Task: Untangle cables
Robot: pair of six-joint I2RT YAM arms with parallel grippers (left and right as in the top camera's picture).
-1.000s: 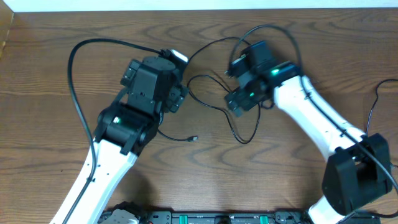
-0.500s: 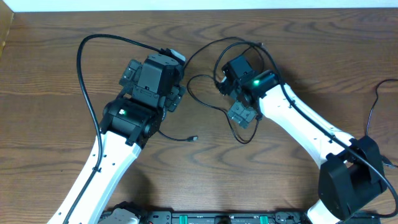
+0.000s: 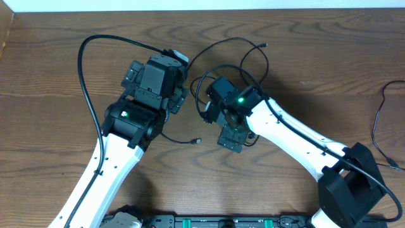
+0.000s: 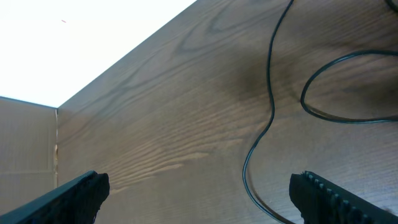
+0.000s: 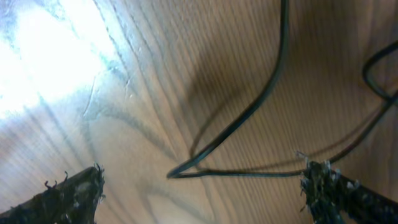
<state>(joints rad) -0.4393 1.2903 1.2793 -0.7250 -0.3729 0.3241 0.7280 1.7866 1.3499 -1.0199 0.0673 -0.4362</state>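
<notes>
The cables (image 4: 270,93) lie loose on the wooden surface (image 3: 329,63) in the gap between the two arms. They are thin black cords in overlapping loops, one arc reaching toward the far edge and ending in a small plug (image 3: 263,45). Another short run ends in a tiny plug (image 3: 198,140) nearer the front, just beside the left arm. No white cord can be made out here.

They look very light and limp, and a smooth round jacket would probably slip through a loose pinch. They should drag easily across the surface and pull their neighbours along wherever loops cross. A plug end, or the straight run just behind it, seems the best hold. It is stiffer, gives the pads something to catch, and can be drawn back out through a loop.

The left claw (image 4: 202,199) hangs above bare wood with its jaws wide apart and empty, and a cord curves between them farther off. The right claw (image 5: 205,196) is also spread and holds nothing, low over a sharp bend in a cable.

The surface is matte brown with a strong wavy grain, and the dark ridged finger pads stand out against it.
</notes>
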